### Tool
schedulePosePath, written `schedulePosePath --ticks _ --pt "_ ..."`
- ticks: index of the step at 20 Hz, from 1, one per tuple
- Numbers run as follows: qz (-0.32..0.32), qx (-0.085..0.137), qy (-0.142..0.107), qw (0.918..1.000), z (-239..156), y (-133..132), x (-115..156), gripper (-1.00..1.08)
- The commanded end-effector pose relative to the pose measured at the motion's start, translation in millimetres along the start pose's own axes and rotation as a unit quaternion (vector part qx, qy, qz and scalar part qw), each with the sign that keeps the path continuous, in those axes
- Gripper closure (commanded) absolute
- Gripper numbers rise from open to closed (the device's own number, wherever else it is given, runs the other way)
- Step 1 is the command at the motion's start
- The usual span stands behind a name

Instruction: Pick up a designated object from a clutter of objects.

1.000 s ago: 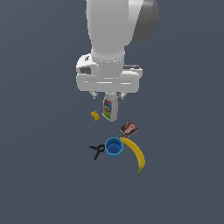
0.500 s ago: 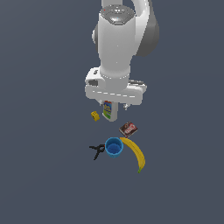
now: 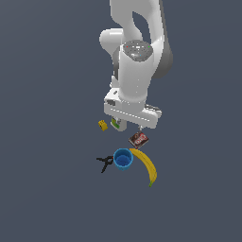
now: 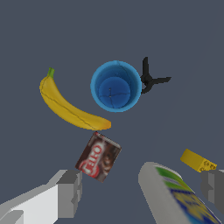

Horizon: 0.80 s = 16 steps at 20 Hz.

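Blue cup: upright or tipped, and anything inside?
Upright and empty: the wrist view looks straight down into the cup, showing its round rim and bare blue bottom.

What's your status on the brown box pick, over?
Gripper open, empty, above the clutter. Brown box flat, untouched, beside one finger. White bottle upright between the fingers, in the way.

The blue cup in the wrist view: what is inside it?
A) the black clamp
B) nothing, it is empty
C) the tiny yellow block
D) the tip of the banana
B: the wrist view looks straight down into the blue cup and shows only its bare blue bottom, while the banana, the black clamp and the yellow block all lie outside its rim.
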<state>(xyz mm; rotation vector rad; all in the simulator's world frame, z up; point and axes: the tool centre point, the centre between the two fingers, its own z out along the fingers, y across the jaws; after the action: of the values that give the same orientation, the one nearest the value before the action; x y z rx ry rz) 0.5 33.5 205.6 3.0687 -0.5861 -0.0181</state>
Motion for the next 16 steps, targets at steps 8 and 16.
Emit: schedulePosePath --ticks 8,16 --pt "0.100 0.004 0.002 0.9950 55.6 -22.7 -15.4 -0.92" --pt "0.181 0.007 0.002 0.9834 99.6 -38.0 -33.4 -0.92"
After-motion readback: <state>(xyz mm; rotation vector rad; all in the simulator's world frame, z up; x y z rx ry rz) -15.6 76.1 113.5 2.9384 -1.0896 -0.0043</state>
